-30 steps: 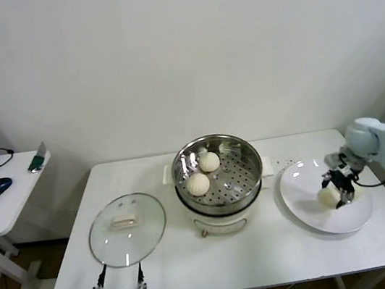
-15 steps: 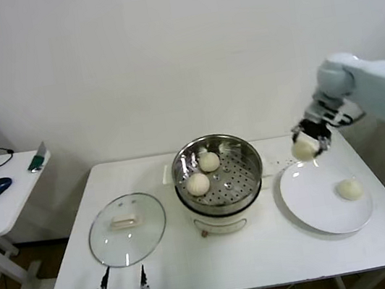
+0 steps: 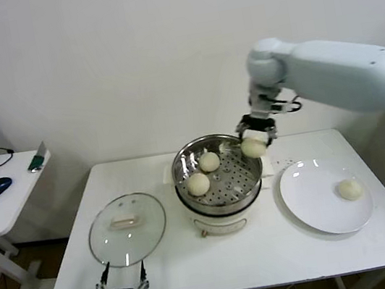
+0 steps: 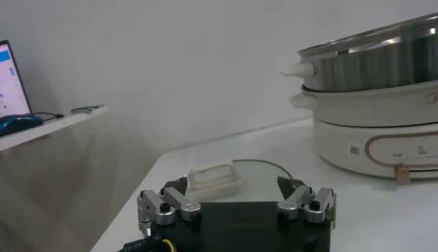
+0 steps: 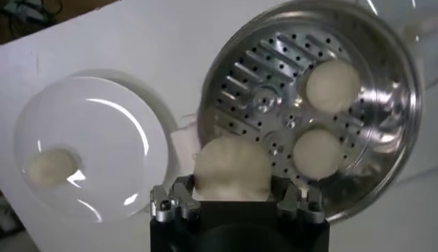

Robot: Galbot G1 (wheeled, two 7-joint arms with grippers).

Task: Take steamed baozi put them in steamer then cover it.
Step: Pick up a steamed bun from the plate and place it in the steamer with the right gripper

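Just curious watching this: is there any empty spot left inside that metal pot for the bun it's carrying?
Yes. In the steamer, two baozi crowd the robot's left half; the perforated floor near the right gripper, shut on a third baozi, is bare. The white plate is also mostly free, with one baozi near its outer edge.

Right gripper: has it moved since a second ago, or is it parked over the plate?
Yes. The right gripper has carried a baozi leftward from above the white plate to the right rim of the steamer.

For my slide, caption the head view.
Right hand carries a cream-white bun above the shiny steel steamer's rim.
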